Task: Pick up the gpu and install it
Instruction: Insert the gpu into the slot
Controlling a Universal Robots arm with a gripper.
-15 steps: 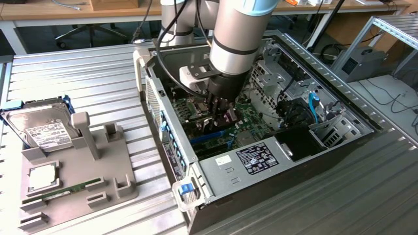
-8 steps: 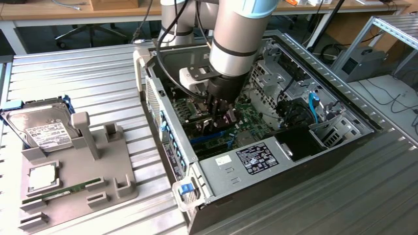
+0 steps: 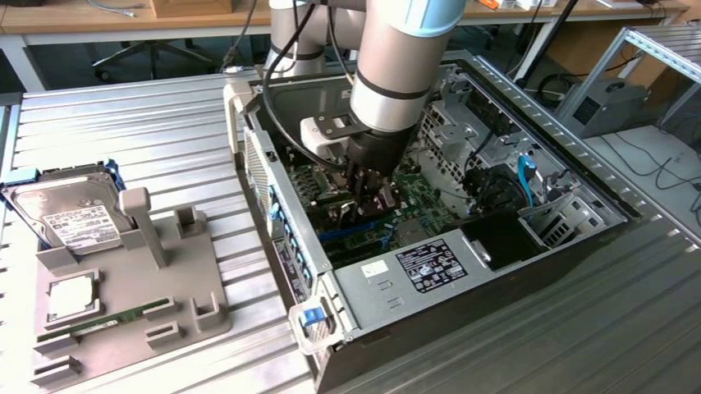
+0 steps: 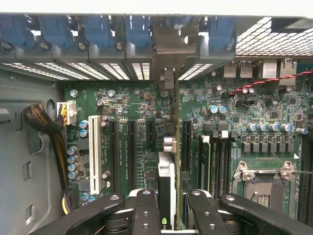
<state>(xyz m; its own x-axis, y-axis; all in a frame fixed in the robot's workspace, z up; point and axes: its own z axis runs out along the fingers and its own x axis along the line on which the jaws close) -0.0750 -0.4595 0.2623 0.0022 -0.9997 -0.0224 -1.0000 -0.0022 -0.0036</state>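
– where was the graphics card (image 4: 166, 178)?
– inside the computer case (image 3: 438, 287), standing on edge over the long slots (image 4: 132, 147) of the case's green board (image 4: 137, 98), metal end at the case's vented wall.
– and the gripper (image 4: 171, 208)?
– inside the case too, jaws opening around the card.

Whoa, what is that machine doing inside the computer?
A silver-grey robot arm reaches into an open dark metal computer case. Its black gripper is opening around the gpu, a thin green card with a dark cooler, standing on edge over the black slots of the green motherboard. Whether it is seated is unclear. A silver hard drive lies outside by a grey tray.
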